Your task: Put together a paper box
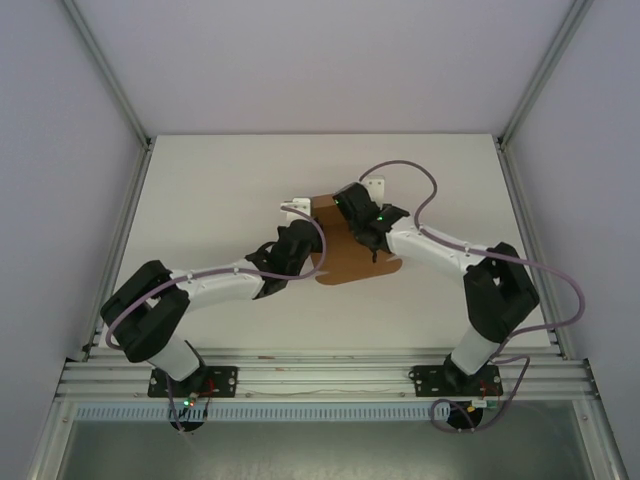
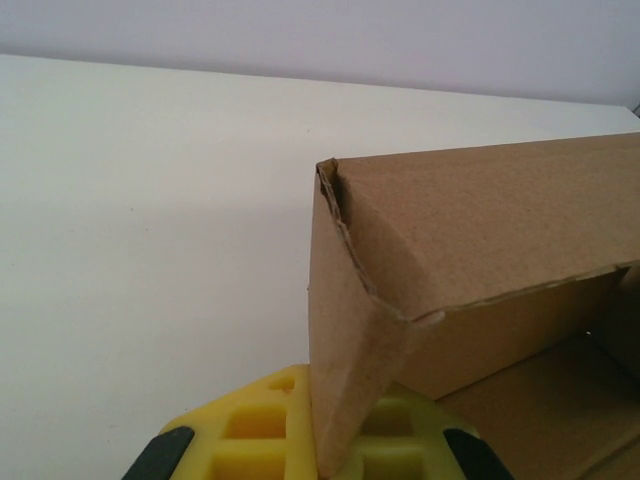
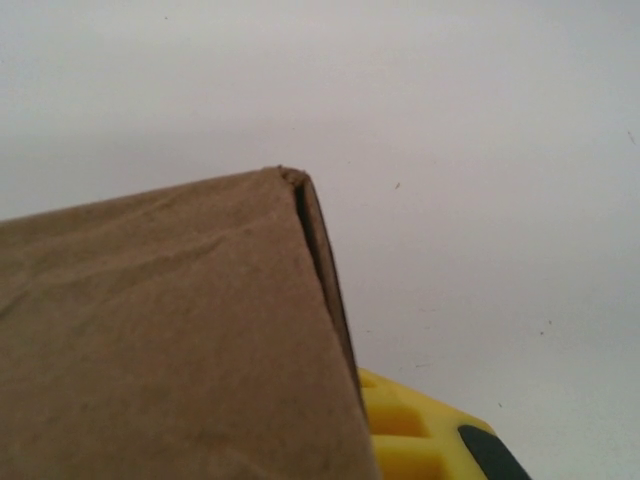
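The paper box sits partly folded at the middle of the table. An upright wall is pinched in the closed left gripper, and a panel is clamped in the closed right gripper. Folds should be pressed squarely along the creases, with the corner kept from tearing.

No text, label, brand mark, number or sign is showing legibly anywhere. The paper box is presenting plain brown cardboard without print.
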Available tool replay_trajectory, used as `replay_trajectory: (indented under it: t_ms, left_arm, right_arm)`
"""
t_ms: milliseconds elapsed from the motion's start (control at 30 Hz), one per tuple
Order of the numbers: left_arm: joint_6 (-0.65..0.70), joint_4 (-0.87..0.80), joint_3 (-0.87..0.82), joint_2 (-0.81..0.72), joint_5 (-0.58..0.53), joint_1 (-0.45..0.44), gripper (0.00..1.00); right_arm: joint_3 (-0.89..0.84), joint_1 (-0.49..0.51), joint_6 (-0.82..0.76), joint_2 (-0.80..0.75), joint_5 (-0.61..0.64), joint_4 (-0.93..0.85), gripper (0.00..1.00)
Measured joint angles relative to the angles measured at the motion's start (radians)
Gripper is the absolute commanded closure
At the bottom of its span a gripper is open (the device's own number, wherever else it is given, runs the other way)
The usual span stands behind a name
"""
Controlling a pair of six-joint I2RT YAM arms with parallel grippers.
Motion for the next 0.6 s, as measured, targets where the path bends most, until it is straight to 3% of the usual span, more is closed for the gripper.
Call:
replay_trajectory:
  t_ms: [200,367,467,600]
  left_arm:
    - [-0.003,-0.013,0.005,0.000,-0.027,0.000,1.00]
    - [-0.010,-0.013,0.006,0.000,-0.036,0.000,1.00]
    - [-0.005,-0.013,0.006,0.000,-0.035,0.000,1.00]
    - [0.023,-0.016,0.006,0.000,-0.035,0.000,1.00]
  right_arm:
    - [-0.185,-0.033,-0.045,-0.124,-0.127,0.226,0.55]
    - [-0.257,-0.057,-0.077,-0.199,-0.242,0.341,0.27]
    - [-0.283,-0.056,-0.087,-0.254,-0.309,0.373,0.00]
    - [-0.333,-0.055,-0.095,-0.371,-0.357,0.400,0.00]
